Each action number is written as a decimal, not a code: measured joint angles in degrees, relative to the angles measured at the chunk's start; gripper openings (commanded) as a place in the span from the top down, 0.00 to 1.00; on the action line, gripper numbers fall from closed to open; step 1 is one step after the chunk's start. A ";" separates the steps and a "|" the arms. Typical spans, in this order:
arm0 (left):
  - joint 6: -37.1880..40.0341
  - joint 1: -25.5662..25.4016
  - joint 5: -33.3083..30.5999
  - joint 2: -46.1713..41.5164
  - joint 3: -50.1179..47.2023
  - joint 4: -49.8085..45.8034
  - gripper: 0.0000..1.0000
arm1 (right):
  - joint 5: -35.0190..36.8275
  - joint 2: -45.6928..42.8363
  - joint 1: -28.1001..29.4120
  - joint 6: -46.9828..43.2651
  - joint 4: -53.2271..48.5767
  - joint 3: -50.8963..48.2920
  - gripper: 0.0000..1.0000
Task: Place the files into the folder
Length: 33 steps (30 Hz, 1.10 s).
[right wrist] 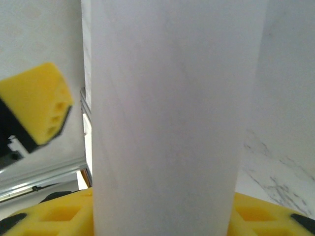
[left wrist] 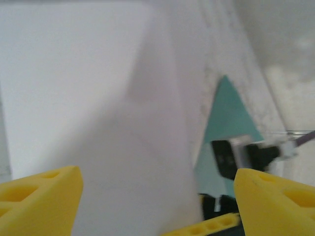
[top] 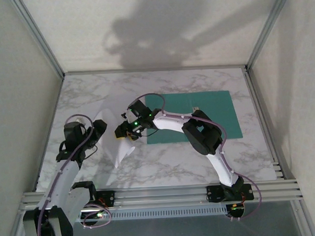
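Note:
The folder [top: 209,113] is teal and lies open and flat on the marble at centre right; a corner of the folder [left wrist: 224,113] also appears in the left wrist view. One of the files, a white sheet [top: 116,140], stands bowed up off the table between my two grippers. My left gripper [top: 99,130] is at its left edge, jaws wide apart, with the sheet [left wrist: 108,123] rising between the yellow fingers [left wrist: 39,196]. My right gripper [top: 128,132] is at the sheet's right edge. There the sheet [right wrist: 172,123] covers the fingertips, and yellow fingers [right wrist: 275,216] flank it.
The marble tabletop [top: 165,167] is walled by a metal frame with grey panels. The right arm's elbow [top: 203,137] hangs over the folder's near right part. The left gripper's yellow finger [right wrist: 34,103] shows in the right wrist view.

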 measured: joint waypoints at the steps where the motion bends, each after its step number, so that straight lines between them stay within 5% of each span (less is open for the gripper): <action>1: 0.02 0.00 0.22 -0.66 0.79 -0.13 0.18 | 0.00 -0.48 0.00 -0.11 -0.07 -0.20 0.51; 22: -2.91 -0.02 5.09 -12.41 14.73 -4.42 0.14 | 0.00 -17.51 -4.35 -1.46 -0.76 -4.44 0.59; 33: -6.80 -4.26 8.26 -10.97 9.07 2.75 0.12 | -0.22 -20.74 -8.87 0.20 0.83 -8.94 0.61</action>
